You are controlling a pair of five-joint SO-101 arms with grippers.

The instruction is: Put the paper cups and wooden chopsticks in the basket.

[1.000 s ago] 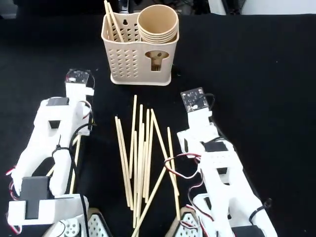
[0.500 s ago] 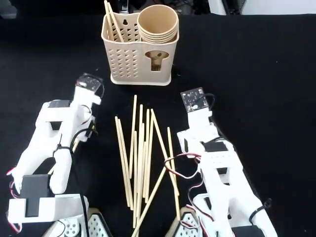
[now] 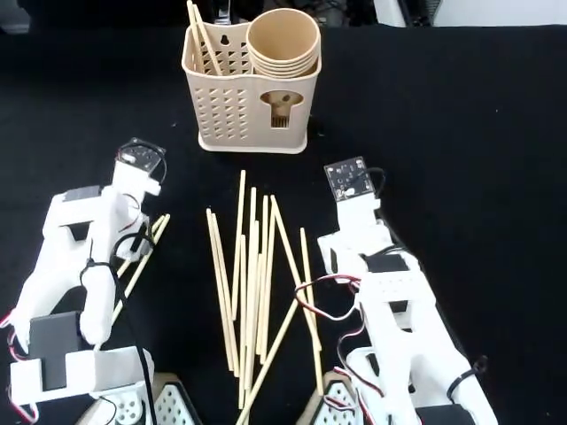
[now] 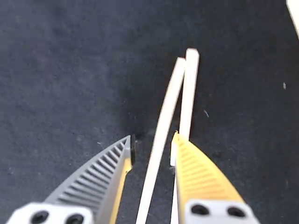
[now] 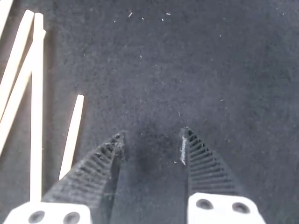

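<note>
- The left gripper (image 4: 152,144) is seen with its jaws parted. A pair of wooden chopsticks (image 4: 189,88) is straddled by them, one stick in the gap and the other against the yellow jaw. Nothing appears to be clamped yet.
- The long axis of this pair is lined up with the gripper's own reach, so the sticks would be pinched across their width if the jaws were closed. In the high view the pair (image 3: 151,245) is found at the left of the frame, slanted from lower left to upper right.
- The right gripper (image 5: 152,140) is held open above bare black cloth (image 3: 461,133), with nothing between its jaws.
- The loose chopsticks (image 3: 252,274) are spread at the centre of the frame between the two arms, mostly pointed towards the top.
- The basket (image 3: 251,115) is stood at top centre. In its left compartment a few upright chopsticks (image 3: 202,35) are held, and in its right compartment a stack of paper cups (image 3: 283,40).
</note>
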